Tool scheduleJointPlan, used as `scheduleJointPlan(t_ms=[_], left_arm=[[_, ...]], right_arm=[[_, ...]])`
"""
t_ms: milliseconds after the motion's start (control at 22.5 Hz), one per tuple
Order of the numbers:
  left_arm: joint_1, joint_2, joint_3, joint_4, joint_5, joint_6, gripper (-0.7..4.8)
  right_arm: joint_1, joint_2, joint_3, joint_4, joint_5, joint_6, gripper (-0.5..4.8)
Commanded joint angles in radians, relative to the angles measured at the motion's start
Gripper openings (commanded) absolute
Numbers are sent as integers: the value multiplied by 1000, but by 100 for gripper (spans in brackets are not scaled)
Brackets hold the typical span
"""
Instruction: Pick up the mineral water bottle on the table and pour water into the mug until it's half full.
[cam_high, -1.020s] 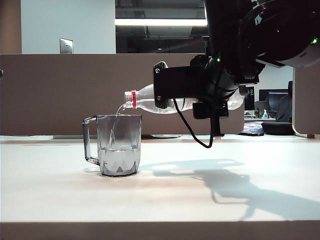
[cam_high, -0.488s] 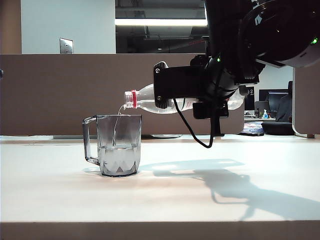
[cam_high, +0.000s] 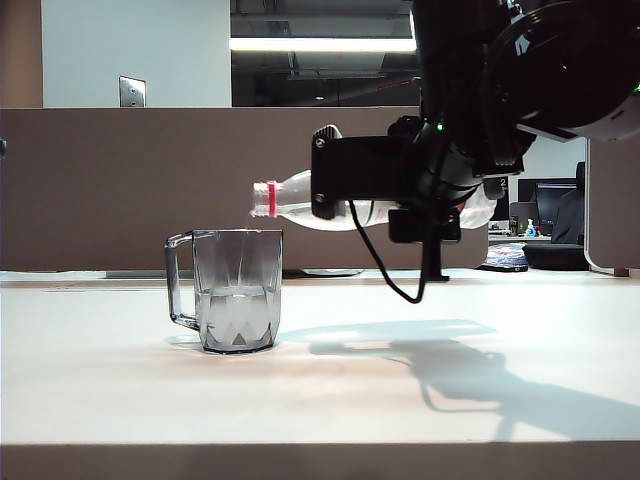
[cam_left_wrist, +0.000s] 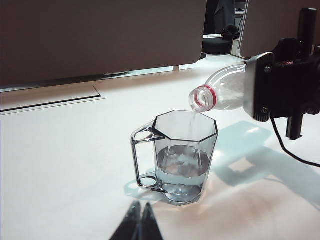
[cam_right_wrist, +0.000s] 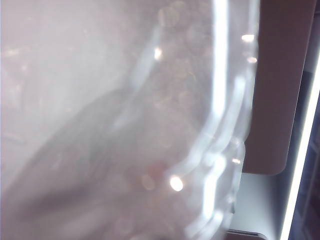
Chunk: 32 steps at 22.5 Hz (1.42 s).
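On the white surface stands the part-filled mug. The right hand pinches the mineral water bottle level above it; the left hand, nearer, sits pressed together.

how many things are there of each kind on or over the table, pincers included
mineral water bottle: 1, lying level in the right pincer, mouth above the mug
mug: 1, standing on the table, partly filled with water
pincers: 2, the left pincer low in front of the mug, tips together
total: 4
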Motion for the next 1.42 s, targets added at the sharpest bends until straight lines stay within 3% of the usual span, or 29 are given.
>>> scheduleJointPlan(t_ms=[44, 222, 577, 754, 1109, 1420], left_arm=[[1, 0, 3, 12, 3, 0, -5], [1, 0, 3, 12, 3, 0, -5], [1, 0, 3, 12, 3, 0, -5], [1, 0, 3, 12, 3, 0, -5], [1, 0, 3, 12, 3, 0, -5], [1, 0, 3, 12, 3, 0, -5]], right_arm=[[16, -14, 4, 45, 31, 92, 198], [17, -14, 4, 47, 81, 145, 198], [77, -14, 3, 40, 180, 414, 195], [101, -14, 3, 33, 239, 557, 156], [116, -15, 3, 24, 300, 737, 156], [113, -110, -53, -58, 283, 1090, 156]])
